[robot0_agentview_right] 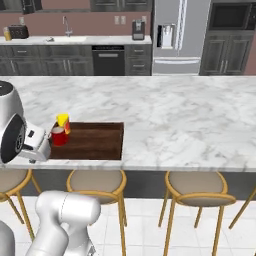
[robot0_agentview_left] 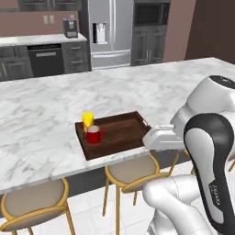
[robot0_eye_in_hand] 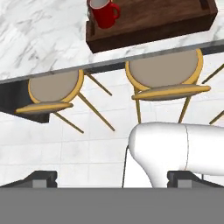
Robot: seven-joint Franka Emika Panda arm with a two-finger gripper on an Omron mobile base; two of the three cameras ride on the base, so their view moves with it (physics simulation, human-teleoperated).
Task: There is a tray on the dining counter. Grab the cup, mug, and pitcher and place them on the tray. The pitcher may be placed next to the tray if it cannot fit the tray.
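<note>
Marble table (robot0_agentview_left: 55,114) carries tray (robot0_agentview_left: 121,133) holding mug (robot0_agentview_left: 94,135) at nine o'clock, rigid, graspable across body; tool (robot0_eye_in_hand: 111,177) apart, empty.

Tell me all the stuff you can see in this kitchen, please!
tray: one, dark brown wood, near the front edge of the dining counter
mug: one, red, on the tray's left end
cup: one, yellow, on the tray right behind the mug
dining counter: one, white marble with grey veins
stools: at least three, tan seats on gold legs, tucked under the counter's front edge
fridge: one, silver, against the back wall
coffee machine: one, dark, on the back worktop
toaster: one, dark, on the back worktop
pincer: one, dark tips, open, holding nothing, above the floor in front of the stools
</note>
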